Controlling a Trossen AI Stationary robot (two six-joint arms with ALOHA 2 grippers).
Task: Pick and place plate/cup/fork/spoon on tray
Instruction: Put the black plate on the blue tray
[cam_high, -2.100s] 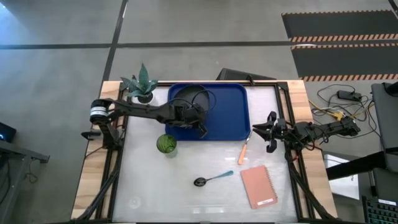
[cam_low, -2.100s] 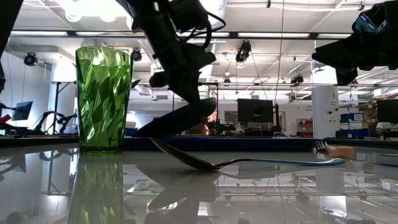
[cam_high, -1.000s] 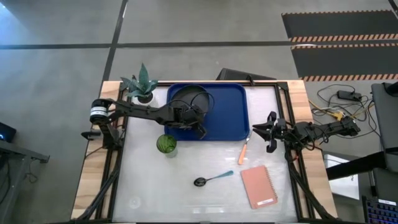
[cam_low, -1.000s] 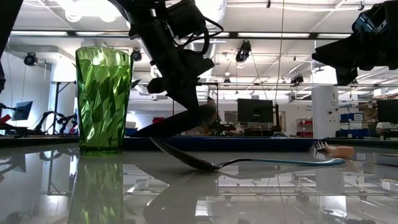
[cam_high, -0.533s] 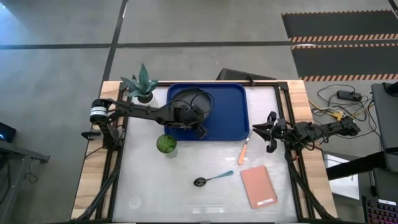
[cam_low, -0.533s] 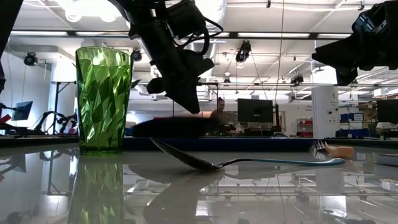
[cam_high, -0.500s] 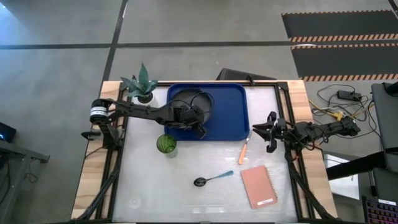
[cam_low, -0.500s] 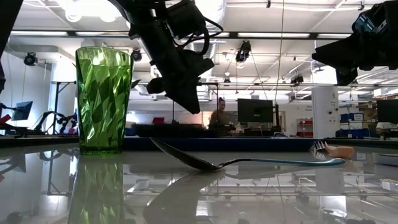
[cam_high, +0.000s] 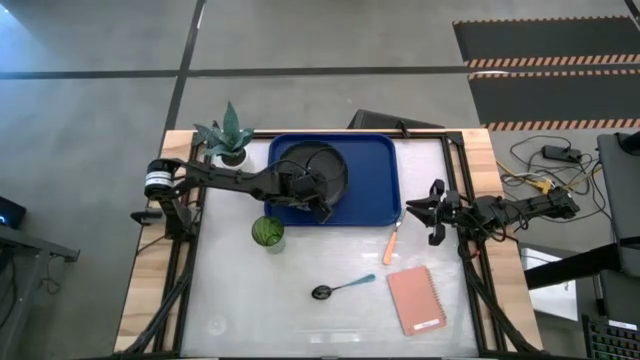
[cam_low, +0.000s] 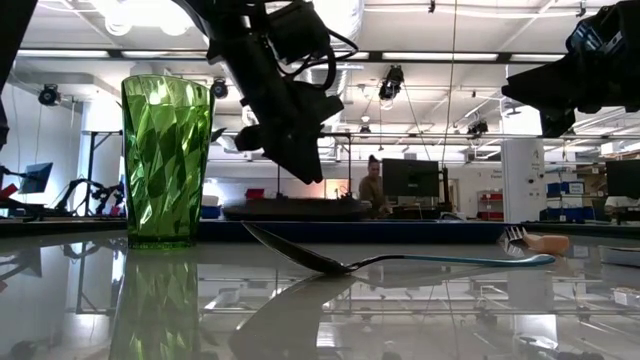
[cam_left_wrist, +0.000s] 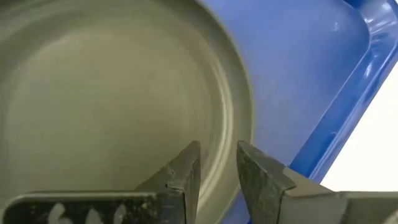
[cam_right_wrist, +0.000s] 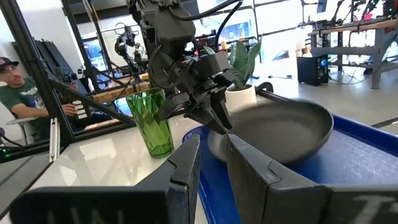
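One plate (cam_high: 314, 166) lies on the tray (cam_high: 372, 180), under the spread left hand (cam_high: 322, 203).

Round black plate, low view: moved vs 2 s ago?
Yes. The round black plate was tilted, one edge raised beneath the left gripper; now it lies level on the deep blue tray, right of the unmoved green cup.

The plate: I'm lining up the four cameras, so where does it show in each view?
High view: the plate lies in the tray's left part.
Low view: a flat dark disc right of the cup.
Left wrist view: fills most of the picture.
Right wrist view: centre right, beside the cup.
Shared landmark: the blue tray.
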